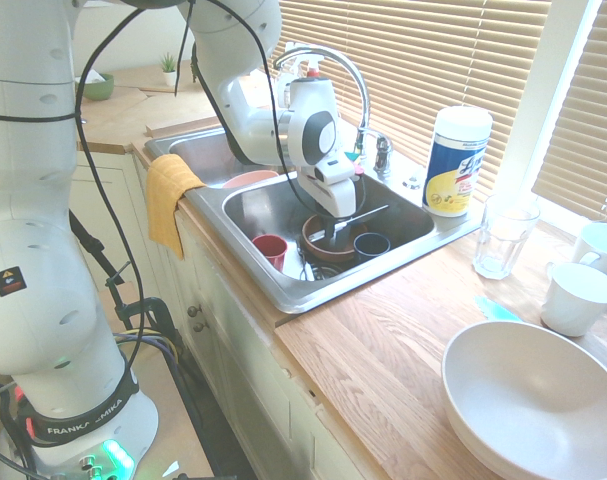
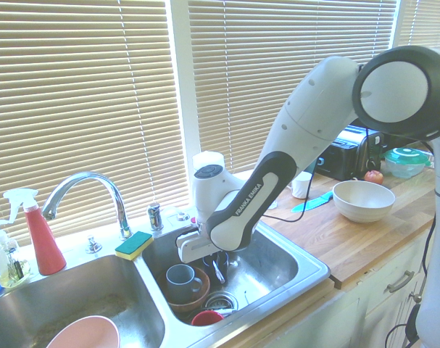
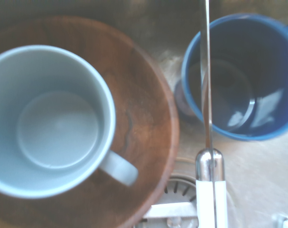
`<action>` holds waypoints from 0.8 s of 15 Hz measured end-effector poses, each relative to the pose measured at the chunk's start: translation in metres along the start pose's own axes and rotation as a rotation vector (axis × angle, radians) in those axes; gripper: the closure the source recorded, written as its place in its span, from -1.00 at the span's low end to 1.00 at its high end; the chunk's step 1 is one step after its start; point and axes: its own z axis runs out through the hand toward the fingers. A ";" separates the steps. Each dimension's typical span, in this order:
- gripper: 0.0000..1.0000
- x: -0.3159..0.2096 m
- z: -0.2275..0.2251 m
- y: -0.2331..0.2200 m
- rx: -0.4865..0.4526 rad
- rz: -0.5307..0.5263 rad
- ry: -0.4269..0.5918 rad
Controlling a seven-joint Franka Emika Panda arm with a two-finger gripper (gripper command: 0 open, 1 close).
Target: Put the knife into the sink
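Note:
The knife (image 1: 367, 214) has a thin silvery blade and a whitish handle (image 3: 211, 199). My gripper (image 1: 332, 232) is shut on it, low inside the right basin of the steel sink (image 1: 283, 292). The blade sticks out sideways toward the window. In the wrist view the knife hangs over a blue cup (image 3: 238, 80) and the drain, beside a brown wooden bowl (image 3: 144, 109) holding a grey mug (image 3: 49, 118). From the other side, the gripper (image 2: 217, 267) sits just above the dishes in the basin.
A red cup (image 1: 270, 248) also stands in the right basin, a pink bowl (image 2: 83, 335) in the left. The curved faucet (image 1: 338, 62) rises behind the arm. A yellow cloth (image 1: 167, 197) hangs over the rim. Wipes canister (image 1: 456, 160), glass (image 1: 503, 236), white mugs (image 1: 579, 297) and big bowl (image 1: 533, 400) occupy the counter.

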 end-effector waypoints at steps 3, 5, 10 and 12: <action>1.00 -0.003 0.020 -0.004 -0.007 0.007 -0.007; 1.00 -0.004 0.028 -0.007 -0.008 0.012 -0.013; -1.00 -0.007 0.045 -0.008 -0.016 0.013 -0.039; -1.00 -0.005 0.049 -0.007 -0.017 0.014 -0.041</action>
